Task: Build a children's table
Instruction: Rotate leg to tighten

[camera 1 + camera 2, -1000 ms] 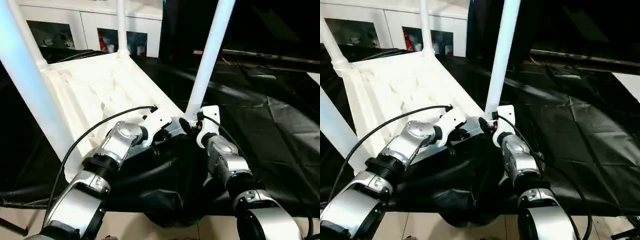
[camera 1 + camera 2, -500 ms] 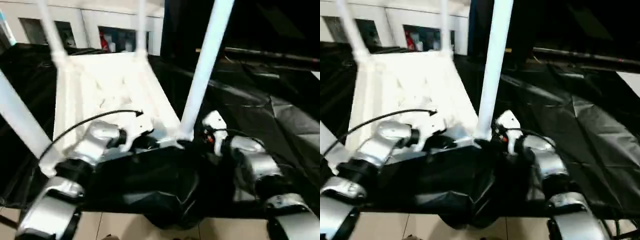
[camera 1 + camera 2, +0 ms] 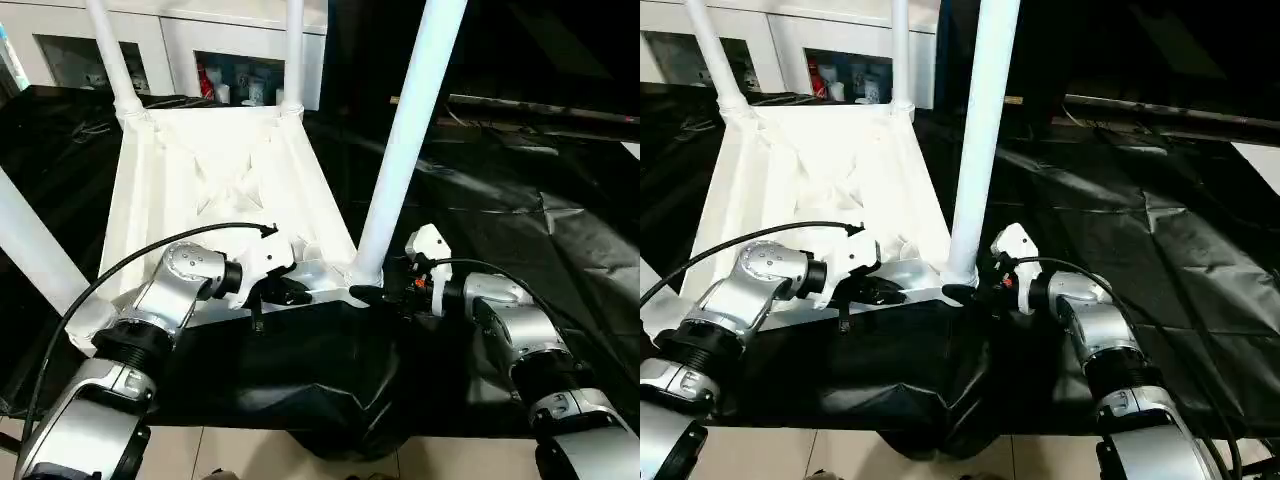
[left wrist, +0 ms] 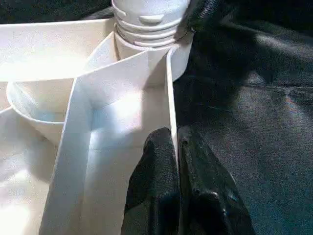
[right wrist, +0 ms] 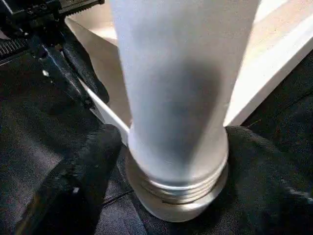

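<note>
Black cloth drapes the work table (image 3: 560, 240), on which the white plastic tabletop (image 3: 215, 190) of a children's table lies upside down, its X-ribbed underside facing up and four white legs standing in its corner sockets. Beyond the work table, white cabinets (image 3: 180, 50) line the wall. Of the legs, the near-right leg (image 3: 405, 140) rises tall at the middle of the head views, the near-left leg (image 3: 30, 250) crosses the left edge, and the two far legs (image 3: 110, 55) stand at the tabletop's rear corners. The robot's silver forearms reach in from below on either side. The left gripper (image 4: 177, 147) is pinched closed on the thin near rim of the tabletop, one black finger (image 4: 156, 171) inside the rim and the other outside it, close to the near-right corner socket. The right gripper (image 5: 166, 156) sits at the base of the near-right leg, its fingers spread wide on either side of the leg's threaded collar; one dark finger (image 5: 83, 166) lies just beside the collar, and whether it presses on it cannot be told.
</note>
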